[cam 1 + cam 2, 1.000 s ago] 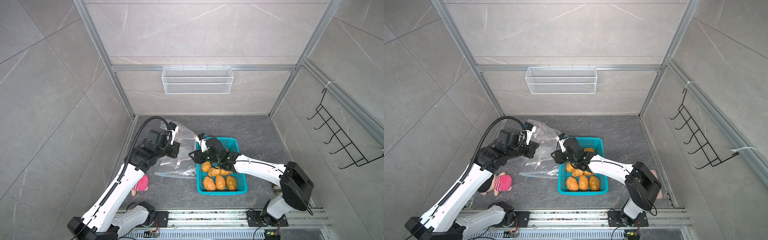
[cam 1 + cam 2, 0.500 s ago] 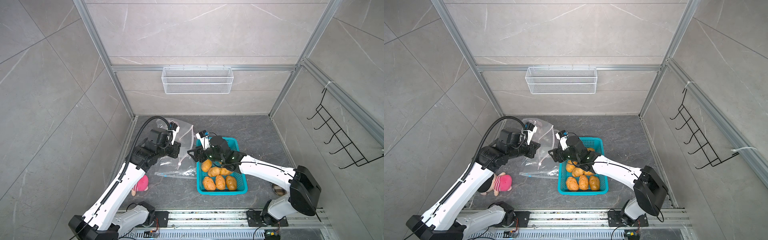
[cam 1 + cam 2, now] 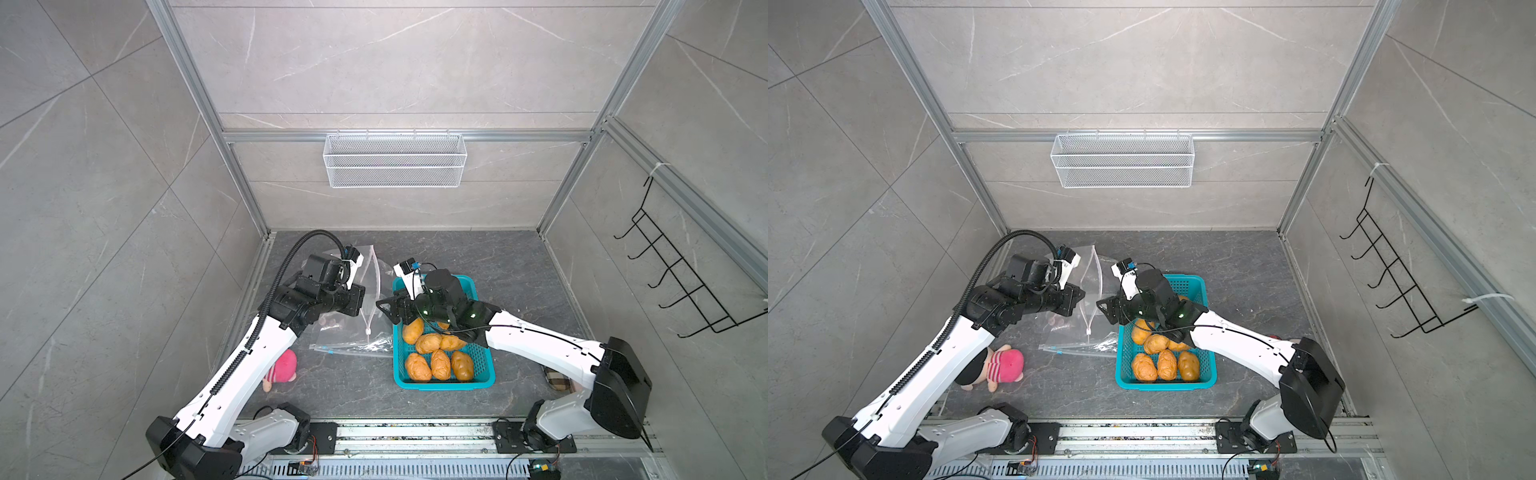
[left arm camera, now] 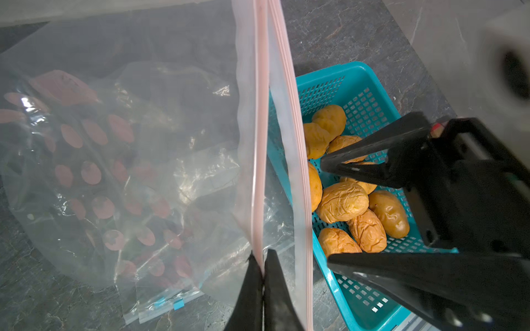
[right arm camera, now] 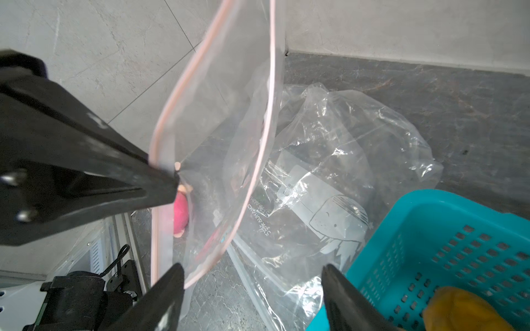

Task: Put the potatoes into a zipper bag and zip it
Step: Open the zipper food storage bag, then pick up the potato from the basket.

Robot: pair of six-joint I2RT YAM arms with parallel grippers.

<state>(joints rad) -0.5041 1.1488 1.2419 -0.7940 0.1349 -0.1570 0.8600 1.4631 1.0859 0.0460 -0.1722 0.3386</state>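
Right wrist view. The only print I can find is on a clear printed bag (image 5: pixel 329 177) lying just beside the teal basket (image 5: pixel 459 217). It is a short line of capitals and characters (image 5: pixel 259 220) next to a cartoon figure (image 5: pixel 338 220). Seen reversed through the plastic, it cannot be read with certainty.

potatoes (image 3: pixel 440 365) in basket (image 3: pixel 444 385), zipper bag (image 3: pixel 371 274) just left of it, plush toy (image 3: pixel 284 365) further left, nearer the front

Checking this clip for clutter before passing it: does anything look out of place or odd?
Yes. A pink plush toy lies by the left arm, unrelated to the potatoes in the basket. Spare plastic bags lie crumpled under the bag that the left gripper holds up.
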